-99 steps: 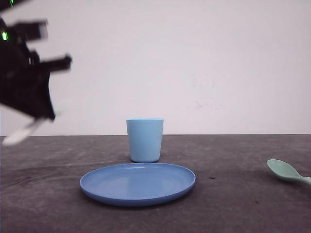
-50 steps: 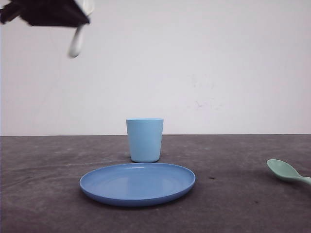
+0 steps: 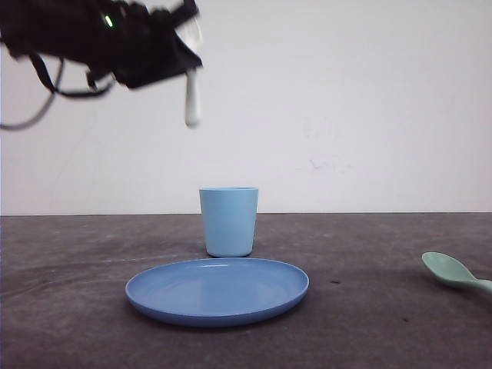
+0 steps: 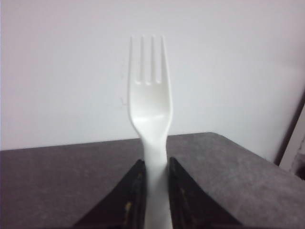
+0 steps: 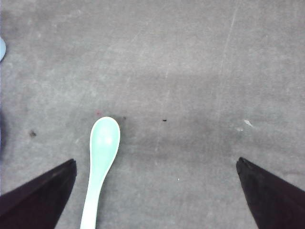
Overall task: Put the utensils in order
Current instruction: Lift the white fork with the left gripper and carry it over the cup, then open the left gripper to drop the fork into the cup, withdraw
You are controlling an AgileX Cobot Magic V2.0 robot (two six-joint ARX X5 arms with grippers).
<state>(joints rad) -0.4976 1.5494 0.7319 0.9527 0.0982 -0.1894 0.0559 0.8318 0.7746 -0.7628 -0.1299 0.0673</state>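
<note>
My left gripper (image 3: pixel 181 48) is high in the air, left of and above the light blue cup (image 3: pixel 228 221), shut on the white fork (image 3: pixel 192 96). In the left wrist view the fork (image 4: pixel 149 100) stands between the black fingers (image 4: pixel 131 191), tines away from the wrist. The mint-green spoon (image 3: pixel 453 272) lies on the table at the far right. In the right wrist view the spoon (image 5: pixel 101 157) lies below my right gripper (image 5: pixel 155 164), near one finger (image 5: pixel 43 188); that gripper is open and holds nothing.
A blue round plate (image 3: pixel 217 290) sits on the dark table (image 3: pixel 369 323) in front of the cup. A white wall stands behind the table. Bare tabletop lies between plate and spoon.
The left arm has swung up from the far left and moved right, carrying the fork toward the space above the cup. Cup, plate and spoon have not moved.
</note>
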